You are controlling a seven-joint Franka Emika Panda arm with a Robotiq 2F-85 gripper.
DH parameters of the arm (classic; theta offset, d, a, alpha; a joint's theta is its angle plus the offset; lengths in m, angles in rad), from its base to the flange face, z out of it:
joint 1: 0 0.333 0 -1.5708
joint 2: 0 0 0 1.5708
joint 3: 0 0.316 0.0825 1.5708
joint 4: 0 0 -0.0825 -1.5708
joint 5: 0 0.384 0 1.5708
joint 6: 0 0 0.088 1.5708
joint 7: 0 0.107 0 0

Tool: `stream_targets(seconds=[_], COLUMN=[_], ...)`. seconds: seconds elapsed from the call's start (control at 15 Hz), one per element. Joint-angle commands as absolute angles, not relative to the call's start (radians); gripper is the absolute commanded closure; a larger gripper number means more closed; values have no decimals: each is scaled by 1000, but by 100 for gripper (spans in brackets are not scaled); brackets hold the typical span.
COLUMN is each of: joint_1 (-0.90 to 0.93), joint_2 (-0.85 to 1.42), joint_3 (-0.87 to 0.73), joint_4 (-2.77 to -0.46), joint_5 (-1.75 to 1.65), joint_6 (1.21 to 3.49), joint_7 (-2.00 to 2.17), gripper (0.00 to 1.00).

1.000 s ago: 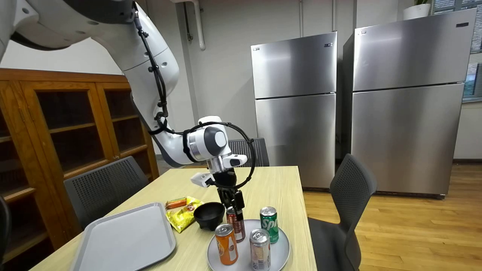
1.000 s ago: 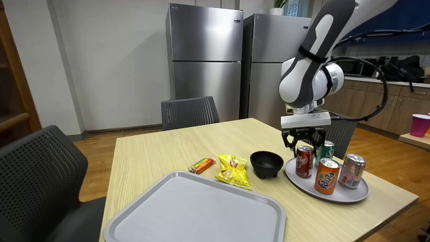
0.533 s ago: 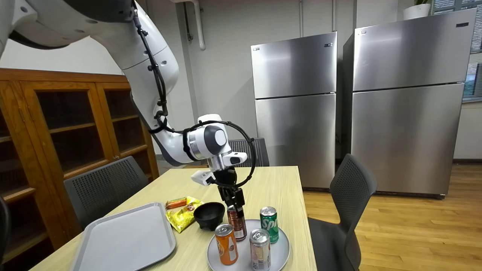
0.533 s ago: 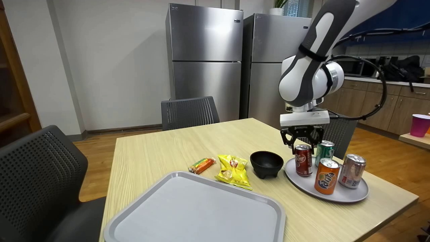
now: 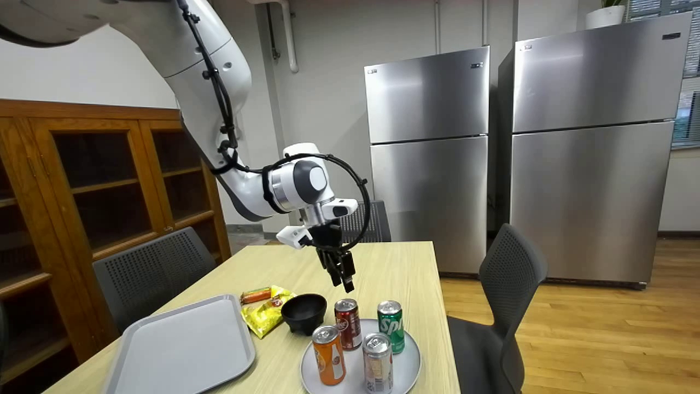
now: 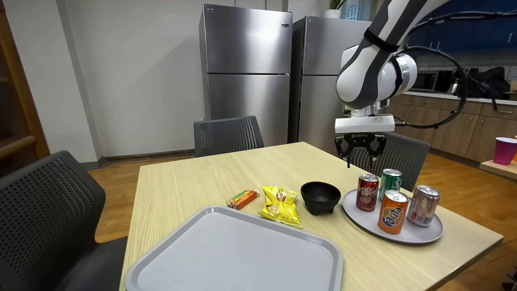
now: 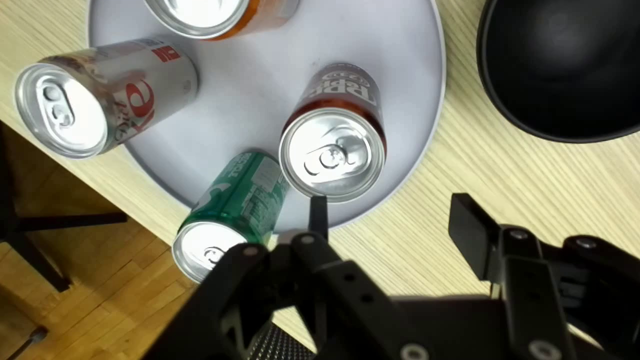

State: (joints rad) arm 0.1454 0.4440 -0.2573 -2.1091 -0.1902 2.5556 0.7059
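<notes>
Dr Pepper can (image 6: 367, 193), near edge of plate (image 7: 410, 90) by bowl (image 7: 560, 65), is judged prob. stiff, slick, hefty if full, best gripped mid-ht., w/ jaws of gripper (image 7: 389, 220) spread, nothing btwn.

We have the Franka Panda arm (image 5: 199, 104) slanting in from upper left in an exterior view, wrist (image 5: 290, 189) bent. Below it we see the black Robotiq gripper (image 6: 360, 162), aimed down, slightly tilted. In the wrist view we get both fingers (image 7: 527, 285), jaws parted, pads (image 7: 467, 237) well apart.
</notes>
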Motion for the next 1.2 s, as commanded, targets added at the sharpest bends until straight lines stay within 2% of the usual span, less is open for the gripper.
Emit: stream_targets(seconds=[0.0,0.2,0.27,0.47,1.13], joint_1=[150,143,139,110,86], joint_2=[413,411,410,408,442], joint_3=[-254,-244,-240,-212,-217], joint_4=[-2137,-2136,-2138,-2136,-2140], joint_5=[-214,-204,-200,-162,-141], joint_6=[2553,2540,2537,2516,2465], joint_7=[723,704,693,639,627], gripper=[59,59,9,0,0])
